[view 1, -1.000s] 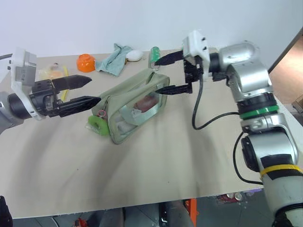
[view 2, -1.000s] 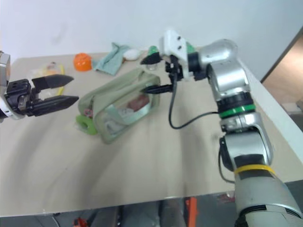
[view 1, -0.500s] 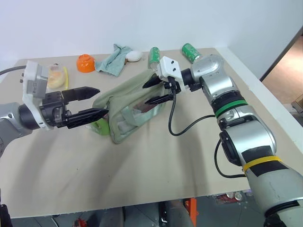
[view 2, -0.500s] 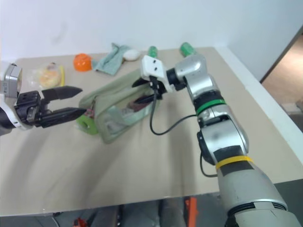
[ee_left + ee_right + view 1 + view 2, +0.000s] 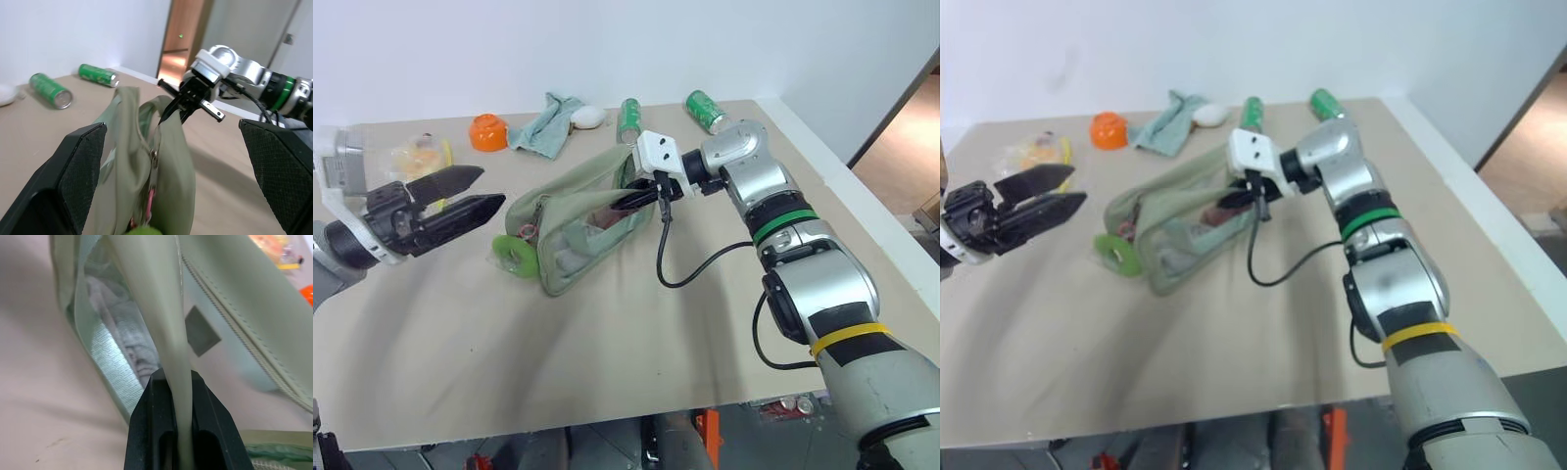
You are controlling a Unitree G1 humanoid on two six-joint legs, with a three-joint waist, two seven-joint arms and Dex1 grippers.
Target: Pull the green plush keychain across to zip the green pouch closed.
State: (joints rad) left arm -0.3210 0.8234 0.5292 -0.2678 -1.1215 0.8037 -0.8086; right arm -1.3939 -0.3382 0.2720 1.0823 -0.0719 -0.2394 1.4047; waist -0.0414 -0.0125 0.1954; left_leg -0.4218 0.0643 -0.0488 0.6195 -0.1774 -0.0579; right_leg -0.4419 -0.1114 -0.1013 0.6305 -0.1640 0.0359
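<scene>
- The right gripper (image 5: 628, 199) is clamped on the rim of the green pouch (image 5: 578, 220), anchoring its far end.
- The left gripper (image 5: 475, 196) hangs with its jaws wide apart and empty, short of the green plush keychain (image 5: 514, 255).
- The keychain lies on the table (image 5: 607, 352) against the pouch's near end.
- Remaining: grasp the keychain, pull the zipper across.

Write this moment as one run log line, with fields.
right gripper: shut on green pouch rim | left gripper: open, apart from pouch | green plush keychain: untouched

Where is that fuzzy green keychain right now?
The green plush keychain lies on the table at the green pouch's left end, just ahead of the open left gripper.
</scene>
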